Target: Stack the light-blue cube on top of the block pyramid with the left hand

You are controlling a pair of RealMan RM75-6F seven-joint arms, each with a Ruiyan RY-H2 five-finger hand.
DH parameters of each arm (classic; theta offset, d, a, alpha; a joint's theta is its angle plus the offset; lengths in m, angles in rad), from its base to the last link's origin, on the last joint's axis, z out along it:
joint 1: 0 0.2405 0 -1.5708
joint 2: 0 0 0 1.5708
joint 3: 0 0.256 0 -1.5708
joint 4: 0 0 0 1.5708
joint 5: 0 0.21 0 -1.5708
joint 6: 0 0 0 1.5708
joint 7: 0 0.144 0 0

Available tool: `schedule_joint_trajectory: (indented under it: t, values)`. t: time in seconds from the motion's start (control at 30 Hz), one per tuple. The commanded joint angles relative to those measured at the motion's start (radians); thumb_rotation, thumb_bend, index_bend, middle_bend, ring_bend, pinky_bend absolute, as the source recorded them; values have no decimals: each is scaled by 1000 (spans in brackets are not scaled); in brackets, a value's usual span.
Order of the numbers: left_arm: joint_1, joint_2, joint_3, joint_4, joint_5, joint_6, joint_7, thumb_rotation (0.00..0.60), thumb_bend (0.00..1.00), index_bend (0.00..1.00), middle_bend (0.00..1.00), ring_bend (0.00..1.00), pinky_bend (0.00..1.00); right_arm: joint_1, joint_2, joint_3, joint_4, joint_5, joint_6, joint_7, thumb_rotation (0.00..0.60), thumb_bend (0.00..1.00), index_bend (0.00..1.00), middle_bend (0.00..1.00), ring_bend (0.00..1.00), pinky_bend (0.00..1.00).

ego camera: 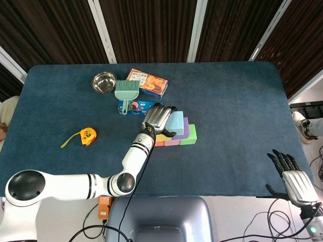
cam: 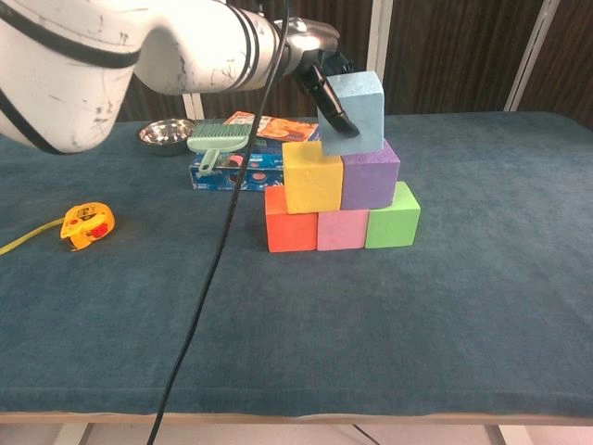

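My left hand [ego camera: 158,117] [cam: 320,72] grips the light-blue cube [ego camera: 175,122] [cam: 359,113], fingers wrapped over its left face. The cube is slightly tilted, right on top of the pyramid, mostly over the purple block [cam: 370,173] and partly over the yellow block [cam: 312,176]; whether it touches them I cannot tell. Below are the orange block [cam: 289,231], pink block [cam: 341,230] and green block [cam: 393,217] [ego camera: 189,137]. My right hand [ego camera: 293,179] hangs open off the table's near right corner, holding nothing.
A blue box [cam: 236,171] lies just behind the pyramid with a teal brush [cam: 216,141] [ego camera: 125,91] on it. A biscuit box [ego camera: 147,82], a steel bowl [ego camera: 103,81] and a yellow tape measure [ego camera: 87,136] lie to the left. A black cable [cam: 211,278] hangs in front.
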Motion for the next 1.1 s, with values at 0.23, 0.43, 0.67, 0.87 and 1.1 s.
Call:
schedule_joint_trajectory:
  t: [0.23, 0.43, 0.67, 0.87, 1.1]
  values:
    - [12, 1, 28, 41, 32, -37, -59, 527, 277, 669, 482, 335, 199, 1, 2, 2, 0, 3, -2, 5, 600, 211, 0, 0, 0, 0]
    - [4, 4, 37, 53, 20, -46, -61, 510, 276, 641, 482, 332, 198, 1, 4, 2, 0, 4, -3, 10, 600, 211, 0, 0, 0, 0]
    - [-9, 7, 52, 48, 6, -28, -41, 500, 258, 603, 483, 332, 198, 1, 4, 2, 0, 4, -3, 10, 600, 211, 0, 0, 0, 0]
    - [-15, 4, 60, 59, -10, -33, -36, 475, 242, 597, 483, 332, 198, 0, 5, 3, 0, 5, -2, 13, 600, 211, 0, 0, 0, 0]
    - [-23, 12, 64, 48, -19, -34, -28, 414, 178, 555, 482, 328, 194, 0, 6, 2, -1, 5, -5, 14, 600, 211, 0, 0, 0, 0]
